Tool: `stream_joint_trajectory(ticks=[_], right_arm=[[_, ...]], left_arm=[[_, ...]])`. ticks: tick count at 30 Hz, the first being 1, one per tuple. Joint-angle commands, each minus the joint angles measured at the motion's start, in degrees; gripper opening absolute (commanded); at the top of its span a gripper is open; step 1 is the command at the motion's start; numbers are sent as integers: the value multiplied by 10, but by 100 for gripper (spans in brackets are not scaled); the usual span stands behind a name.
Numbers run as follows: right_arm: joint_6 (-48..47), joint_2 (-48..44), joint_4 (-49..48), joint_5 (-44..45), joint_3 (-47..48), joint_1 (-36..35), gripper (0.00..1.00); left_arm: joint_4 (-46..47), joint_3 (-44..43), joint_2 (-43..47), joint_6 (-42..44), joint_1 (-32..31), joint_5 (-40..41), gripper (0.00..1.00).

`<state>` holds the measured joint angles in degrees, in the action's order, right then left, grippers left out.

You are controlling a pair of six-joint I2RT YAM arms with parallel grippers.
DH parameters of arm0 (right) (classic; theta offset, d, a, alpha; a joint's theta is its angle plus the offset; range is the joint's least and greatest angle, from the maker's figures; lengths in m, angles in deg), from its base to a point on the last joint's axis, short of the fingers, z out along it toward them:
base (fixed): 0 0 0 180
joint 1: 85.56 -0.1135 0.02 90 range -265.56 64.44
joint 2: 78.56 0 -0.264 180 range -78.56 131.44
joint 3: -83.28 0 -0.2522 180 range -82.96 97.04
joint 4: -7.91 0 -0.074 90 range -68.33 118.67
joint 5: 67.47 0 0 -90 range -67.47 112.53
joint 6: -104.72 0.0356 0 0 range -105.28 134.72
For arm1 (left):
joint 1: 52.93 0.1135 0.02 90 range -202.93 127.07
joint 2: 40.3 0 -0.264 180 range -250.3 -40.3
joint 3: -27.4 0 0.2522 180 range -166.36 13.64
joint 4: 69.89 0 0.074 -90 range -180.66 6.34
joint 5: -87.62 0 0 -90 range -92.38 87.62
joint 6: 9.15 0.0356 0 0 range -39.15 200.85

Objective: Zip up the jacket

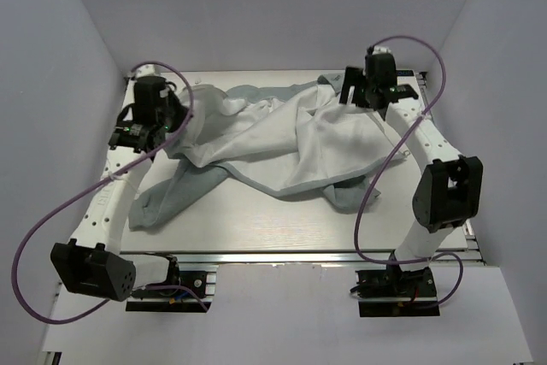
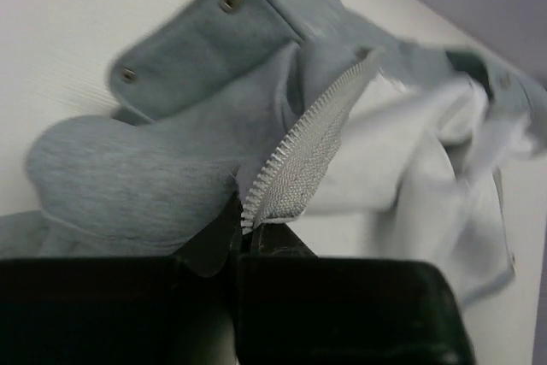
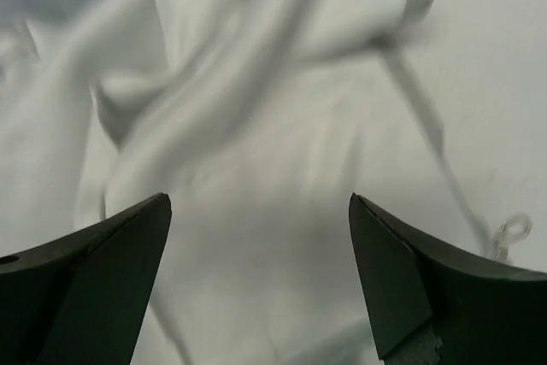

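Note:
The light grey jacket [image 1: 282, 147] lies crumpled across the table, its paler lining turned up. My left gripper [image 1: 175, 113] is shut on the jacket's zipper edge at the far left. The left wrist view shows the zipper tape [image 2: 299, 156] with its teeth pinched between the jaws [image 2: 244, 232], beside a grey flap with two snaps [image 2: 184, 49]. My right gripper [image 1: 357, 91] is open above the jacket's far right part. In the right wrist view its fingers [image 3: 128, 237] stand wide apart over pale lining [image 3: 256, 203], empty.
A grey sleeve [image 1: 175, 194] trails toward the near left of the white table [image 1: 282, 232]. A small metal ring [image 3: 513, 230] lies on the table right of the lining. Purple cables loop beside both arms.

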<state>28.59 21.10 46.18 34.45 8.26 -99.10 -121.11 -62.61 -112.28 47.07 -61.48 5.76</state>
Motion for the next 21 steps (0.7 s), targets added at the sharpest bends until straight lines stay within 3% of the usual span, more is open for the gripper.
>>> stream_joint_trajectory(ticks=[1, 4, 9, 12, 13, 14, 16, 17, 18, 20, 21], right_arm=[[59, -110, -26, -39, -112, -2, 89], [80, -189, -37, -31, -213, -3, 89], [87, -291, -18, -49, -306, -2, 89], [99, -325, 0, -54, -330, -3, 89], [100, -332, -2, -58, -334, -2, 89], [103, -339, -1, -72, -338, -2, 89], [104, -356, -4, -101, -343, -3, 89], [103, -359, -6, -109, -344, -2, 89], [101, -365, -9, -115, -350, -3, 89], [96, -366, -10, -142, -355, -3, 89], [93, -366, -12, -146, -359, -3, 89]], left_arm=[[51, 10, 12, -2, -72, -51, 0], [56, 12, -10, 12, -143, -80, 0], [53, 52, -63, 4, -332, -49, 0], [42, 57, -133, 10, -412, -121, 0], [27, 44, -151, 12, -422, -132, 7], [-1, 38, -172, 16, -437, -143, 44], [-22, 26, -172, 17, -443, -130, 67], [-29, 23, -154, 18, -443, -125, 93], [-31, 19, -142, 29, -443, -116, 98], [-31, 1, -104, 39, -443, -98, 98], [-32, -7, -94, 40, -443, -52, 98]])
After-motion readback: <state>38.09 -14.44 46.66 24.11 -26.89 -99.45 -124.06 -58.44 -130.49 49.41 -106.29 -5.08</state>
